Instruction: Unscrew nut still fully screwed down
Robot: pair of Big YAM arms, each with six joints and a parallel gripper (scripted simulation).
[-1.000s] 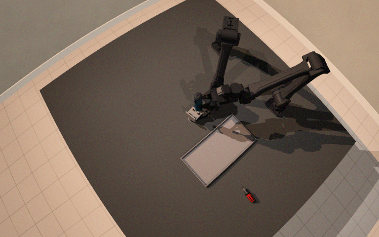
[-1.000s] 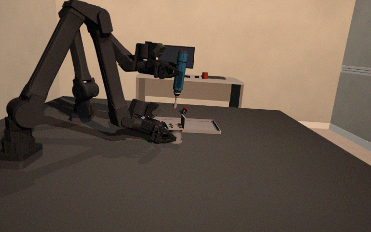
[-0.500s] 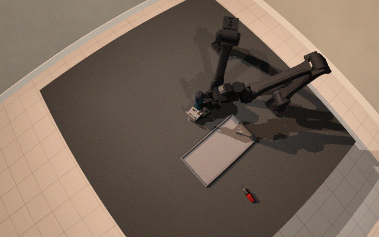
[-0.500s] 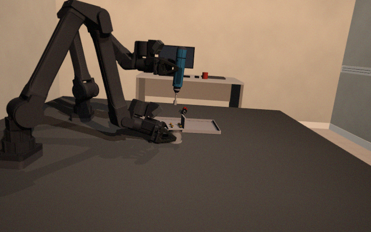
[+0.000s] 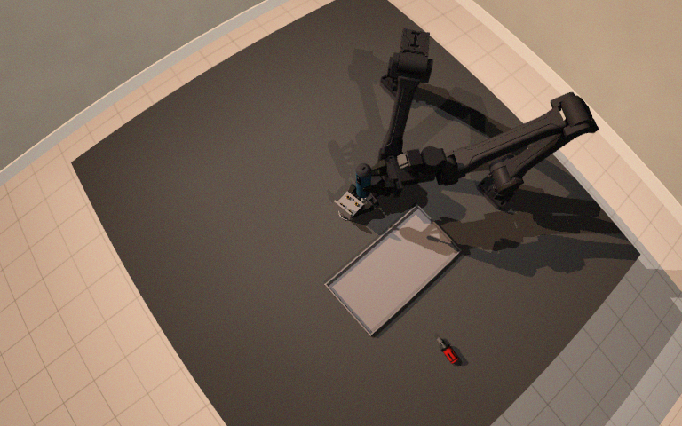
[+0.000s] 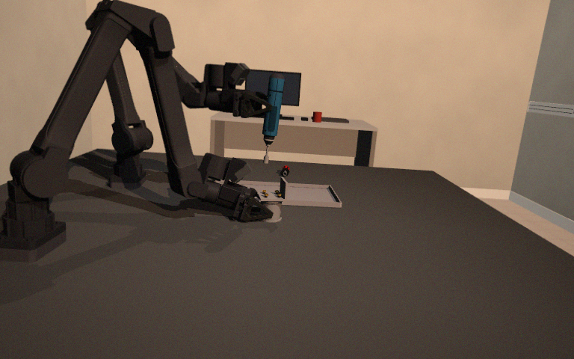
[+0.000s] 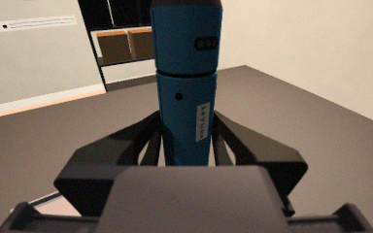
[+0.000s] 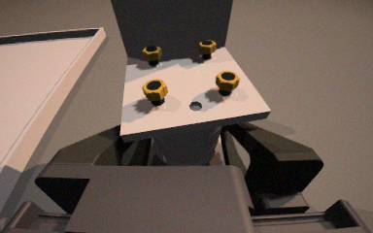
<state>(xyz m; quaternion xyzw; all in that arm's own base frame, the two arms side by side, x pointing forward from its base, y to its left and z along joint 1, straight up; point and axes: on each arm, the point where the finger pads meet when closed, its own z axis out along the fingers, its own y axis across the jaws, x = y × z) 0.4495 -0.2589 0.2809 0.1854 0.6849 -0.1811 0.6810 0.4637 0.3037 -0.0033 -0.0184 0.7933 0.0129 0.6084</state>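
The joint module (image 8: 186, 143) stands on the table with its grey bracket (image 8: 191, 92) on top. Four yellow nuts sit on studs: two near ones (image 8: 154, 88) (image 8: 226, 80) and two far ones (image 8: 152, 51) (image 8: 207, 47); I cannot tell which sits lowest. My right gripper (image 6: 258, 210) lies low on the table, shut on the module's body. My left gripper (image 6: 263, 109) is shut on the dark blue nut driver (image 6: 272, 111) and holds it upright, its tip (image 6: 266, 159) well above the bracket (image 5: 352, 203). The driver fills the left wrist view (image 7: 186, 97).
A grey rimmed tray (image 5: 394, 268) lies right beside the module, seen also in the exterior view (image 6: 302, 194). A small red tool (image 5: 448, 352) lies on the table beyond the tray. Both arms crowd the space behind the module.
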